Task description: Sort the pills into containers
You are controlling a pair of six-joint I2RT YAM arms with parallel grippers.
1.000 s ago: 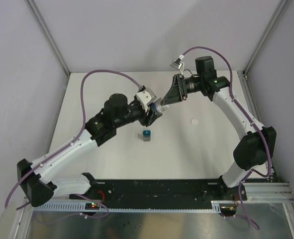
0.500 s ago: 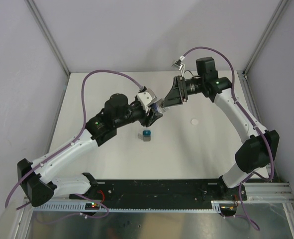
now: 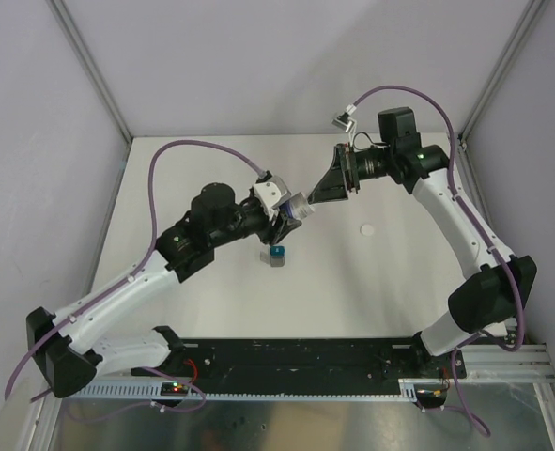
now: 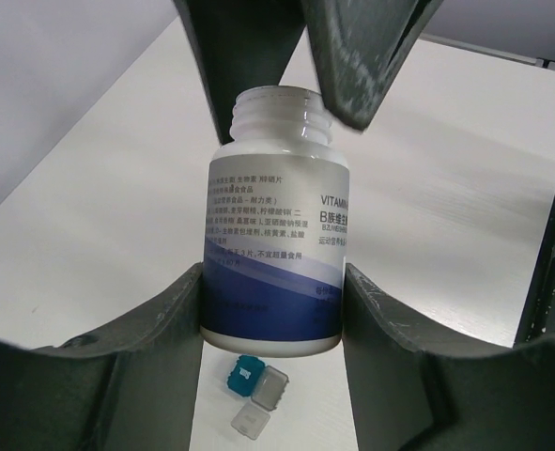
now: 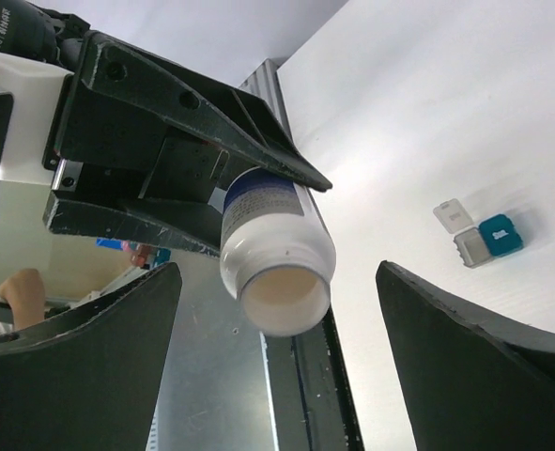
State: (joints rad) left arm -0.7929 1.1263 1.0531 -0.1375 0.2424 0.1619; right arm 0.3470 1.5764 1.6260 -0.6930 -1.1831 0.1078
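Observation:
My left gripper [image 3: 291, 209] [image 4: 275, 282] is shut on a white pill bottle [image 4: 275, 254] [image 5: 275, 246] with a blue label, held above the table. Its neck is bare and its mouth faces my right gripper [image 3: 316, 195] [image 5: 277, 272]. That gripper is open, its fingers [image 4: 357, 56] standing either side of the neck without touching it. The containers [image 3: 274, 255] [image 4: 256, 387] [image 5: 486, 239], a teal and a grey cube with a lid flipped open, sit on the table just below the bottle. No pills show; the bottle's inside looks pale and I cannot make out its contents.
A small white round disc [image 3: 369, 228], like a cap, lies on the table right of the containers. Grey walls with metal posts close in the white table [image 3: 211, 310] at the back and sides. A black rail runs along the near edge.
My right gripper's jaws have spread wide apart and it has drawn back a little to the right from the bottle's neck. The left gripper keeps its hold on the bottle.

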